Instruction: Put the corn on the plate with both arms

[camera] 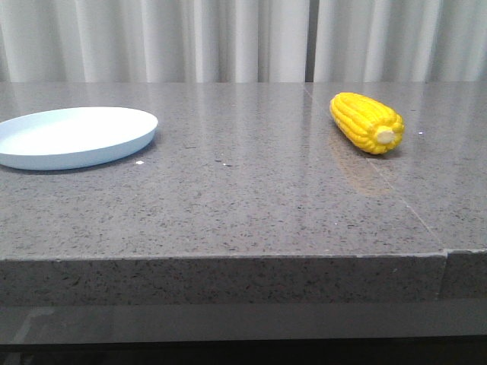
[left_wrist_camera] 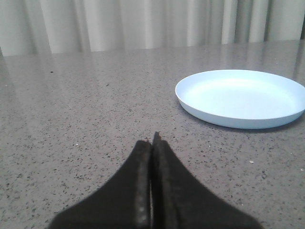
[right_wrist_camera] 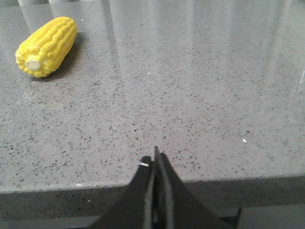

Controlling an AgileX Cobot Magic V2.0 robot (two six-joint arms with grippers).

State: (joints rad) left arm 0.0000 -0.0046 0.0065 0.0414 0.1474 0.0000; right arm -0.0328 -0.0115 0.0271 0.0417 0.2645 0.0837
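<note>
One corn [camera: 367,122] lies on the table [camera: 243,198], well ahead of the right gripper [right_wrist_camera: 156,160], whose jaws are closed and empty. The plate [camera: 72,137] sits well apart, ahead of the left gripper [left_wrist_camera: 151,145], jaws likewise closed on nothing.

Corn [camera: 367,122]: one is counted.
Plate [camera: 76,138]: one is counted.
Grippers: two are counted, left gripper [left_wrist_camera: 152,143], right gripper [right_wrist_camera: 156,157].
</note>
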